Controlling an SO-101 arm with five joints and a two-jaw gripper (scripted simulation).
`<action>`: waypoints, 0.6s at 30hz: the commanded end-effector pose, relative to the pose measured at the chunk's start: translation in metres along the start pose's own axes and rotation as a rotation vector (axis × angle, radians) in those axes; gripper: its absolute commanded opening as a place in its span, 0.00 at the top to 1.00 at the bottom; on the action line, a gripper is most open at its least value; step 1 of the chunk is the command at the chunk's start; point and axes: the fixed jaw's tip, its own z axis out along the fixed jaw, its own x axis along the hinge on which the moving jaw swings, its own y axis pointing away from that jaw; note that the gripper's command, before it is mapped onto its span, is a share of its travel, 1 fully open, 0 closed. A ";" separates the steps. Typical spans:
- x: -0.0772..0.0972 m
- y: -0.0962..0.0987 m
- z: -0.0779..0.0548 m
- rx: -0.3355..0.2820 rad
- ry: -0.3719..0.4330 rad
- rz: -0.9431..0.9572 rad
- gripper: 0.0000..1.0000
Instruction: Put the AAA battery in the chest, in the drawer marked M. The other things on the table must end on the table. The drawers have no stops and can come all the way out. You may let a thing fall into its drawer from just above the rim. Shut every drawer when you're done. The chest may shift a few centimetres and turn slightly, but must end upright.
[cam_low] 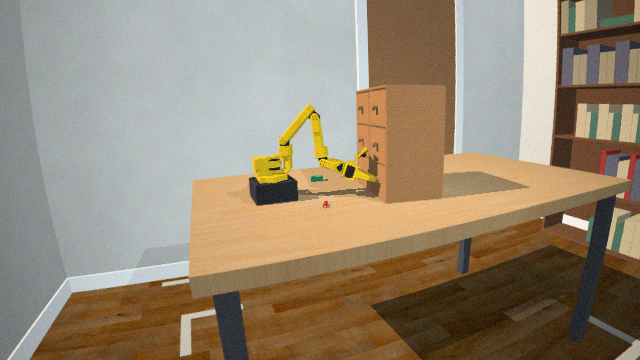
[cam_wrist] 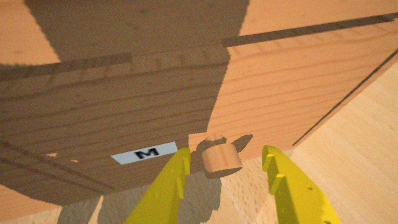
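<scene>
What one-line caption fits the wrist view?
Open pincer straddling the wooden knob of the closed drawer marked M.

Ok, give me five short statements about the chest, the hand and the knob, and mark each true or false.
1. The hand has its fingers on either side of the wooden knob of the drawer marked M. True.
2. The hand is clamped shut on the knob. False: the fingers stand apart, with a gap to the knob on at least one side.
3. The M drawer is pulled fully out of the chest. False: its front sits about level with its neighbour.
4. A small red object lies on the table, apart from the arm.
True.
5. The chest has tipped onto its side. False: it stands upright.
</scene>
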 end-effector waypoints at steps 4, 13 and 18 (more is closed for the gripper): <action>0.006 0.003 0.001 -0.009 0.015 0.005 0.79; 0.008 0.004 0.001 -0.012 0.015 0.004 0.79; 0.009 0.004 0.001 -0.013 0.015 0.003 0.79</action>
